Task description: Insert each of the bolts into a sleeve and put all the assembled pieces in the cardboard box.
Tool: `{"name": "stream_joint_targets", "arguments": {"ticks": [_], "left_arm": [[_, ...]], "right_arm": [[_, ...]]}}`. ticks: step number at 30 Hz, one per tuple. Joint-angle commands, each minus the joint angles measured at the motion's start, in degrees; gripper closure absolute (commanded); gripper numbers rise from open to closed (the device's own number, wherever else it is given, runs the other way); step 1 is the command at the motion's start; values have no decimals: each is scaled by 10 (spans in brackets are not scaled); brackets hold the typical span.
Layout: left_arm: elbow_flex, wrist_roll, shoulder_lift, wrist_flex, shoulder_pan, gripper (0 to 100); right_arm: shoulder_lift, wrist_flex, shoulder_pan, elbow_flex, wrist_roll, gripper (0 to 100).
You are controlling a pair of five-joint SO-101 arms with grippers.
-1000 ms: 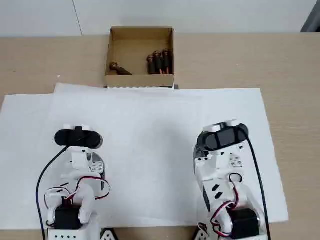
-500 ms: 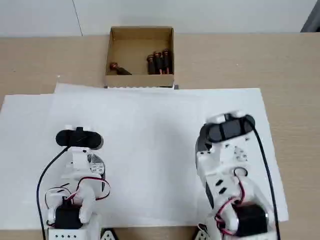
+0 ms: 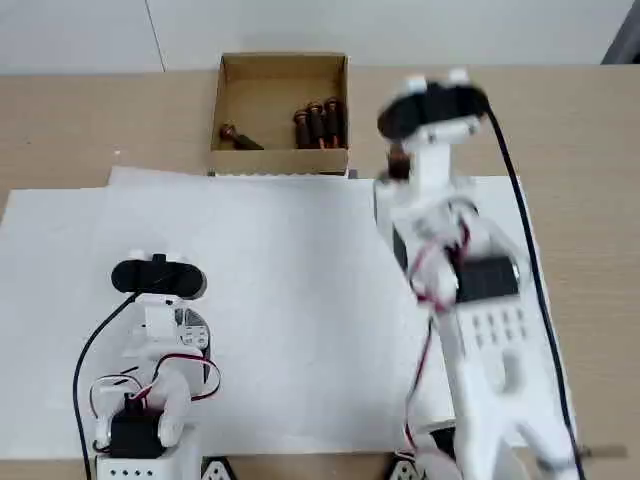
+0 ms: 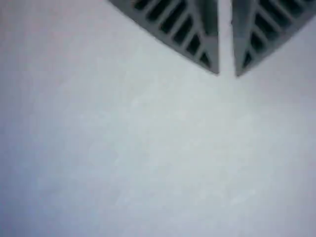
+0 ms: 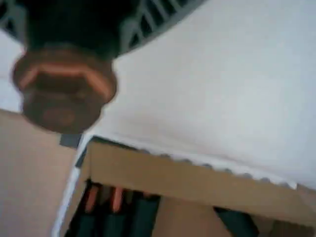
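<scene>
Bolts already fitted into sleeves lie in the cardboard box: three pieces side by side against its right wall, and a fourth piece slanted near the left wall. The box is open-topped plain brown card, and the right wrist view shows the wavy corrugated edge of its wall. It stands on the tan, wood-look worktop, touching the far edge of a smooth white paper sheet.

The right gripper is closed around one more assembled piece. Its dark sleeve sits between the grey ribbed fingers, and a round, coppery-brown bolt head sticks out beyond them. In the high view the right arm is stretched out long, and the held piece hangs near the box's front right corner, outside its wall and over the far edge of the paper.

The left gripper hangs low over the paper on the near left. Its two grey, ribbed, wedge-shaped fingers are drawn almost together, with a thin slit between the tips and nothing between them.
</scene>
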Motion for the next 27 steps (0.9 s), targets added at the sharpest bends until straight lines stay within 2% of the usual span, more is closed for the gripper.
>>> {"name": "stream_joint_targets", "arguments": {"ticks": [1, 5, 16, 22, 27], "left_arm": [[-2, 4, -6, 1, -4, 993], [-2, 4, -6, 1, -4, 993], [-2, 4, -6, 1, -4, 993], [-2, 4, -6, 1, -4, 993], [-2, 4, -6, 1, -4, 993]], "right_arm": [[119, -32, -3, -143, -2, 996], [246, -32, -18, -271, 0, 996], [548, -33, -43, -569, 77, 996], [675, -116, -53, -668, 120, 996], [743, -181, -71, -692, 164, 996]]}}
